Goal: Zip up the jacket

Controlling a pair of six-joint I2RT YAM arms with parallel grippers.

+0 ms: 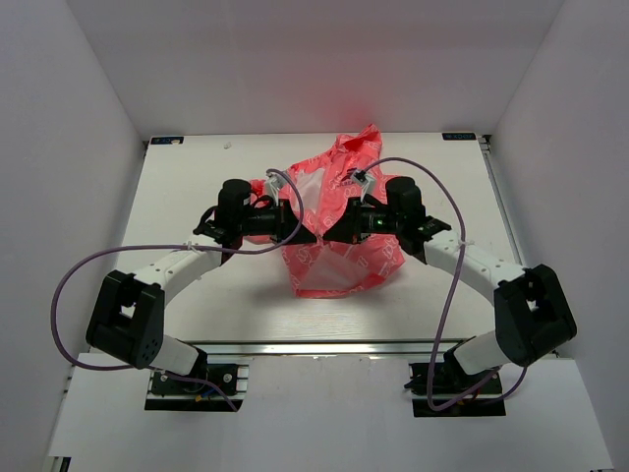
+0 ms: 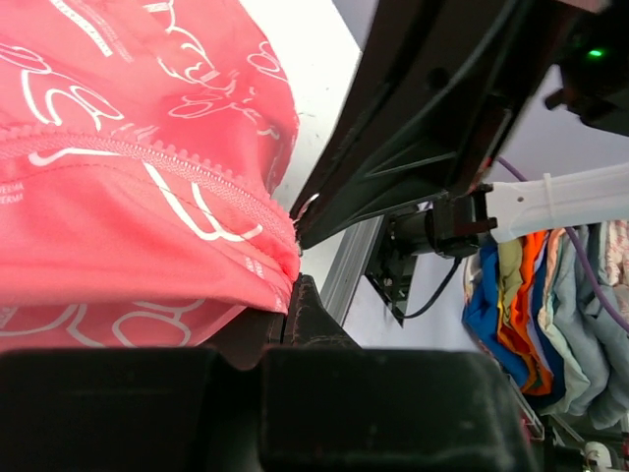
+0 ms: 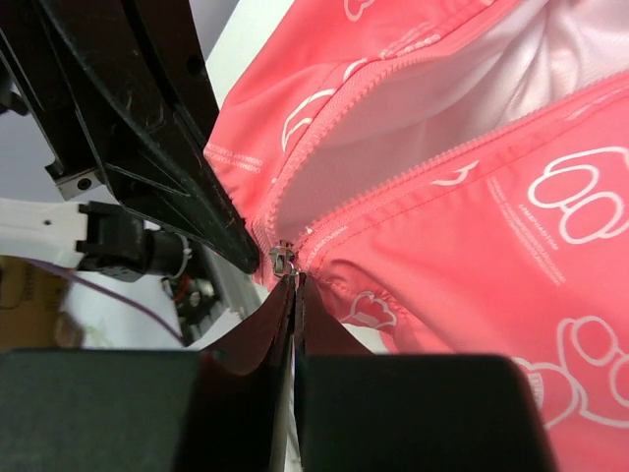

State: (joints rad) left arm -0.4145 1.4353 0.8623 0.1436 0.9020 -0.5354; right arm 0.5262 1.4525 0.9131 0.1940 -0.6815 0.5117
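The coral-pink jacket lies bunched in the middle of the table, held up at its lower front. My left gripper is shut on the jacket's bottom hem beside the zipper; in the left wrist view pink fabric is pinched between the tips. My right gripper faces it, almost touching. In the right wrist view it is shut on the pull of the metal zipper slider, at the low end of the zipper. Above the slider the jacket is open, showing white lining.
White table enclosed by white walls on three sides. An aluminium rail runs along the near edge between the arm bases. A pile of coloured clothes lies off the table in the left wrist view.
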